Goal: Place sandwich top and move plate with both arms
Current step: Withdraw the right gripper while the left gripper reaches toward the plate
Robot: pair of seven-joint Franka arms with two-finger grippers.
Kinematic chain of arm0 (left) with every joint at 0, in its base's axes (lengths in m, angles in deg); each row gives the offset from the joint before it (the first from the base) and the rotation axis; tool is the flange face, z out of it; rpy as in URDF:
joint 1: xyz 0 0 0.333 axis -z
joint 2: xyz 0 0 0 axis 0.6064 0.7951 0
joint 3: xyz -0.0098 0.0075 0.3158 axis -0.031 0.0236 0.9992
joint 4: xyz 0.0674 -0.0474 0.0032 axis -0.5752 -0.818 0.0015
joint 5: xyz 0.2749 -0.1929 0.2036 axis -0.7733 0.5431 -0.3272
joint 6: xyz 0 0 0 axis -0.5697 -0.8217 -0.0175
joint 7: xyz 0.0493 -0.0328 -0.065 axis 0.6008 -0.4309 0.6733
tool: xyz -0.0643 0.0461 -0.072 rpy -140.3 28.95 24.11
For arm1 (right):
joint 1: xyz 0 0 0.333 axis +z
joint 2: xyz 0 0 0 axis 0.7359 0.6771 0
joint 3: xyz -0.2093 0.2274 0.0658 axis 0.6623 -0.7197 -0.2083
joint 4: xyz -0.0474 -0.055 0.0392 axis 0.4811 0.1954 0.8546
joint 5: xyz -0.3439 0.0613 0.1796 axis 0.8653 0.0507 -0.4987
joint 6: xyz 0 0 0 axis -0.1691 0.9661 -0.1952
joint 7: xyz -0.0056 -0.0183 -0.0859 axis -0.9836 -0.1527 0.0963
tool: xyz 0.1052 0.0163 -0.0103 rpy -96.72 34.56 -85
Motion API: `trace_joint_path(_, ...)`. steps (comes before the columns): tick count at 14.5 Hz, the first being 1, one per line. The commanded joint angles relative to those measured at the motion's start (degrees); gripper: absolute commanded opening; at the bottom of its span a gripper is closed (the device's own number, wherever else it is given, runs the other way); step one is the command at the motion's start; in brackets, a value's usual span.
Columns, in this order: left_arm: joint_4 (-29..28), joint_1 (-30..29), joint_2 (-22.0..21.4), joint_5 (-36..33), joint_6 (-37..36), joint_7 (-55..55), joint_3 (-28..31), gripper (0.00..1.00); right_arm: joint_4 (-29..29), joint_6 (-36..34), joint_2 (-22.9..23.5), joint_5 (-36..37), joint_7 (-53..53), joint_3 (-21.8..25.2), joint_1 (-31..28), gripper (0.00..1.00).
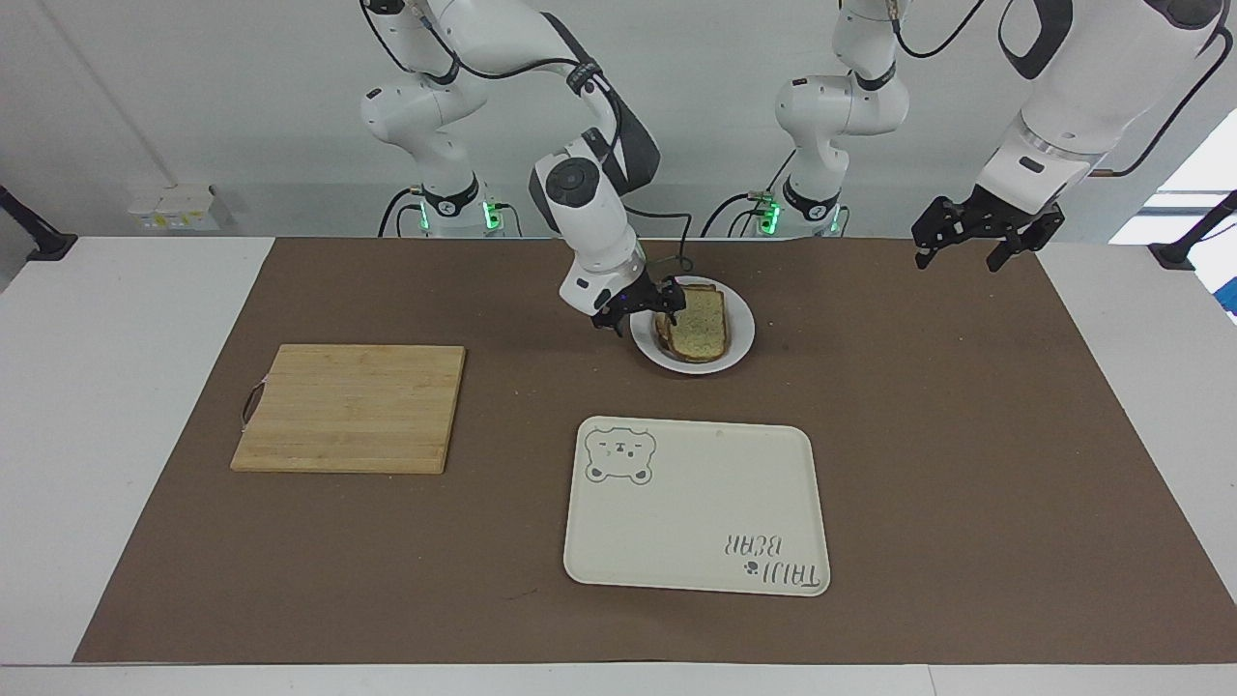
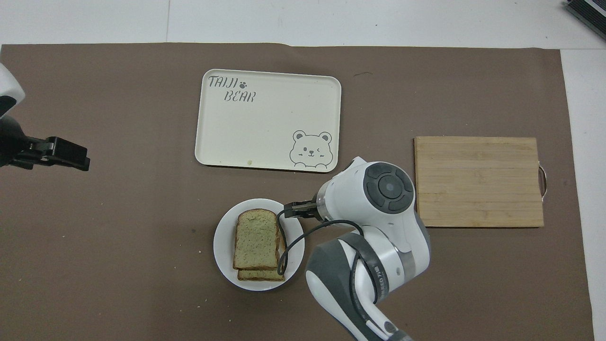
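The sandwich top (image 1: 698, 327), a speckled tan slice with a brown crust, lies flat on another slice on the small white plate (image 1: 740, 340). From overhead the sandwich top (image 2: 257, 237) covers most of the lower slice (image 2: 261, 275) on the plate (image 2: 222, 246). My right gripper (image 1: 645, 313) is open and holds nothing. It hovers over the plate's rim toward the right arm's end of the table, beside the bread; the overhead view shows the right gripper (image 2: 296, 209) off the slice. My left gripper (image 1: 959, 257) waits open in the air over the mat at the left arm's end, and the overhead view shows the left gripper (image 2: 66, 154) there too.
A cream bear-print tray (image 1: 696, 503) (image 2: 265, 123) lies farther from the robots than the plate. A bamboo cutting board (image 1: 348, 406) (image 2: 478, 182) sits toward the right arm's end. A brown mat covers the table.
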Motion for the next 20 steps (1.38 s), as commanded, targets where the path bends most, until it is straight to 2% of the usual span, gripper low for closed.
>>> trace_joint_path(1,-1.1,-0.8,-1.0,-0.5,-0.2,-0.4,-0.5,1.00,-3.3,-9.9,-2.4,5.3,1.3,-0.6,-3.7,1.00)
trace_joint_path(4,-1.1,-0.8,-1.0,-0.5,-0.3,-0.4,-0.5,1.00,-5.2,-16.8,-3.7,7.7,4.5,-0.5,-7.9,1.00)
trace_joint_path(8,-0.4,0.2,-1.7,0.4,-0.1,-0.7,-1.3,1.00,-5.5,-18.8,-5.9,9.0,6.2,-0.5,-13.2,1.00)
trace_joint_path(10,-0.8,0.2,-2.2,4.7,0.4,0.1,-1.6,1.00,-5.6,-19.6,-7.0,9.7,6.3,-0.5,-16.7,1.00)
trace_joint_path(13,-9.3,0.8,-4.3,7.6,6.0,-0.5,-1.7,1.00,-5.6,-21.1,-8.6,11.5,9.5,-0.5,-21.1,1.00)
trace_joint_path(16,-25.9,1.1,-9.8,14.8,20.2,-0.7,-1.8,1.00,-5.6,-21.8,-10.1,13.7,14.0,-0.4,-24.3,1.00)
trace_joint_path(17,-28.6,1.6,-10.2,15.7,22.6,-1.6,-1.8,1.00,-5.7,-21.8,-10.6,13.7,15.1,-0.4,-25.5,1.00)
trace_joint_path(20,-33.7,1.9,-9.8,24.9,26.3,-8.0,-1.7,1.00,-8.6,-23.3,-10.9,13.7,15.7,-0.4,-28.6,1.00)
